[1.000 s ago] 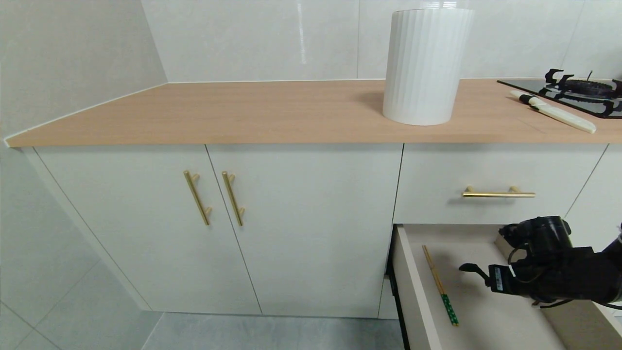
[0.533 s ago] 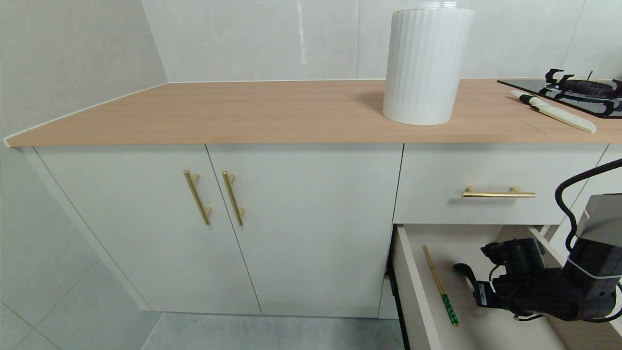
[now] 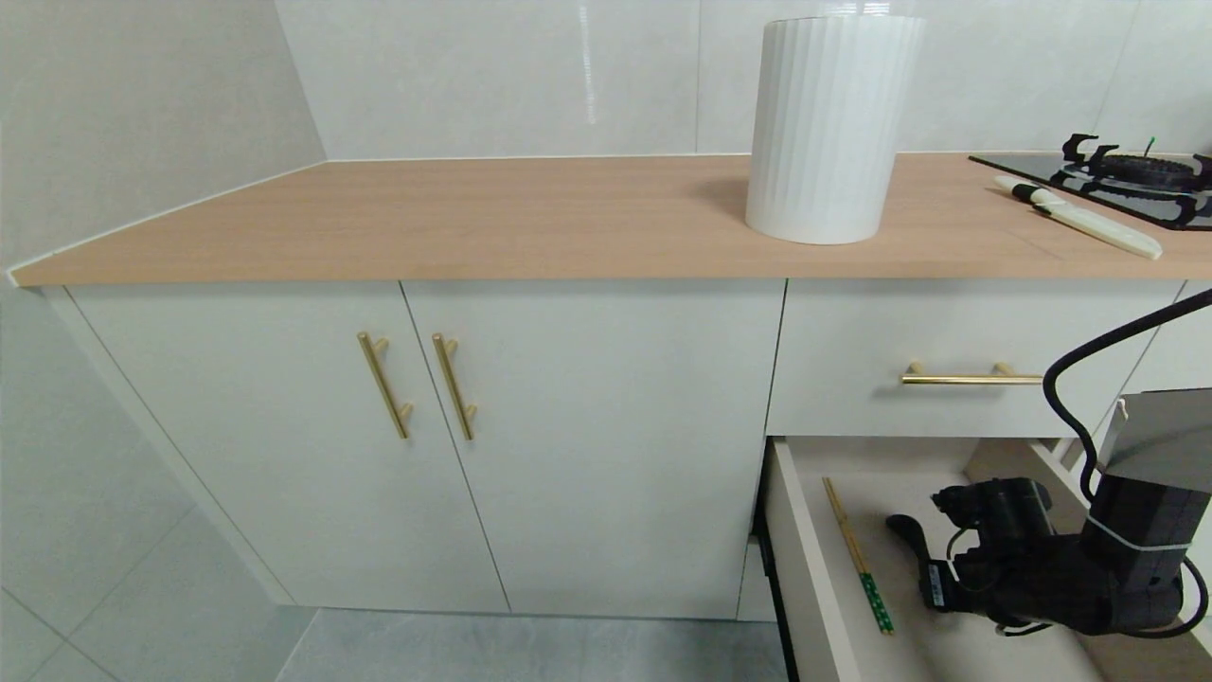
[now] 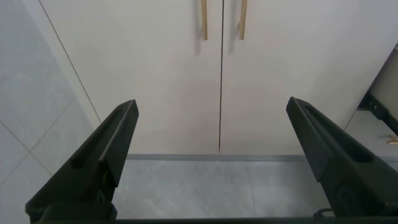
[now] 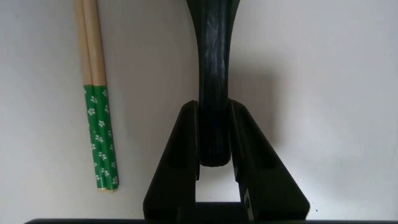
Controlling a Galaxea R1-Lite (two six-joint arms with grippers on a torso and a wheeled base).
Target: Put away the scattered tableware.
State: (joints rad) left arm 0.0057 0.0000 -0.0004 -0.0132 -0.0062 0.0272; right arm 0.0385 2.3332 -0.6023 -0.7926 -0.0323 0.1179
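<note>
The lower drawer (image 3: 803,559) stands pulled out at the right of the cabinet. A pair of wooden chopsticks with green flowered ends (image 3: 858,568) (image 5: 96,99) lies on its floor near the left wall. My right gripper (image 3: 933,580) (image 5: 213,115) is low inside the drawer, shut on the handle of a dark spoon (image 5: 214,68). The spoon's end (image 3: 906,530) sticks out toward the chopsticks, a little to their right. My left gripper (image 4: 211,106) is open and holds nothing; it faces the cabinet doors and the floor.
A tall white ribbed container (image 3: 826,128) stands on the wooden counter (image 3: 473,218). A pale knife with a dark band (image 3: 1079,218) lies beside the gas stove (image 3: 1136,175) at the right. The upper drawer with a brass handle (image 3: 971,379) is closed above the pulled-out one.
My right gripper has sunk lower into the drawer with the spoon and shifted slightly left, the arm now coming in from above. The chopsticks have not moved.
</note>
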